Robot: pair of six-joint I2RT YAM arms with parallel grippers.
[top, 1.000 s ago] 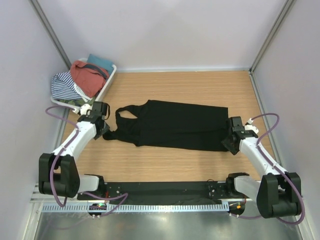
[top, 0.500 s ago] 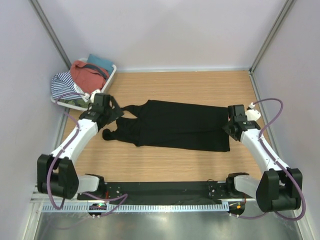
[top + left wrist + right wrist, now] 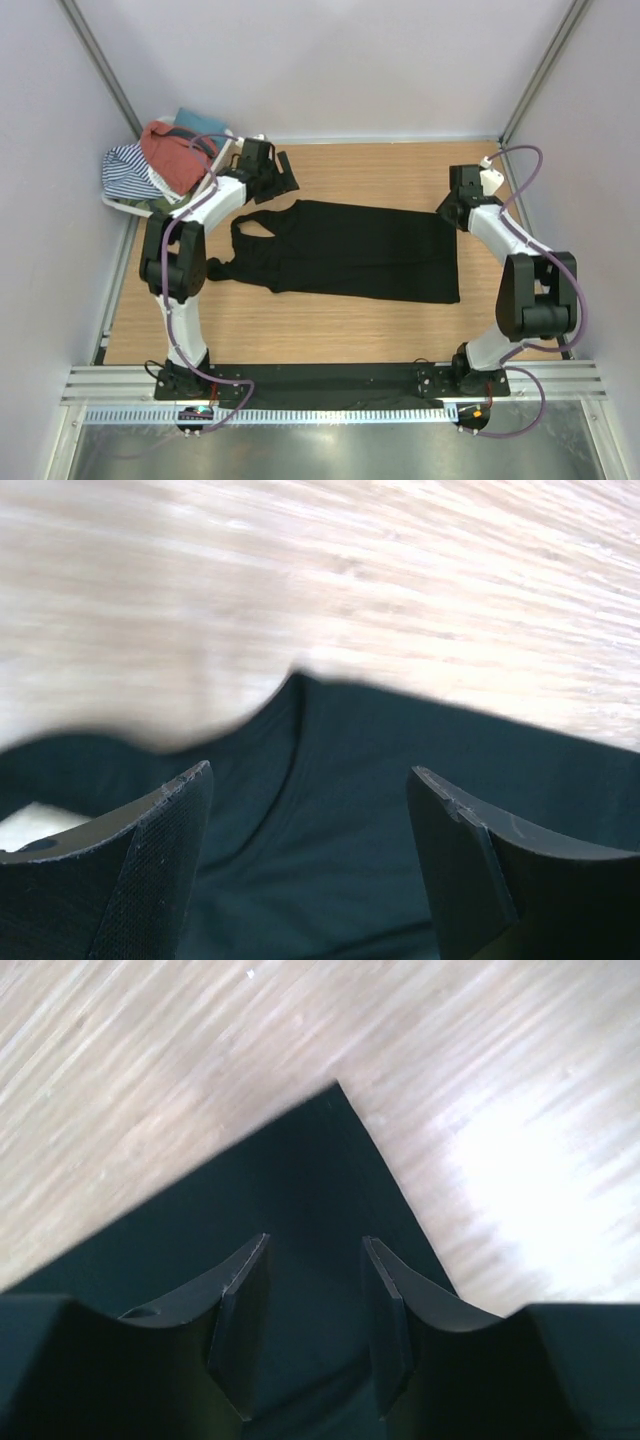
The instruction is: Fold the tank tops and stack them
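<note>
The left claw is spread wide, the right claw maybe half, and a crooked grab could bunch the black top.

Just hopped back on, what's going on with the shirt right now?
A black tank top lies flat on the wooden table. Neither arm holds it. The left gripper hovers open near its strap end, and the right gripper hovers over a far hem corner with its jaws apart. A rust-red top sits in the white plastic basket at far left.
</note>
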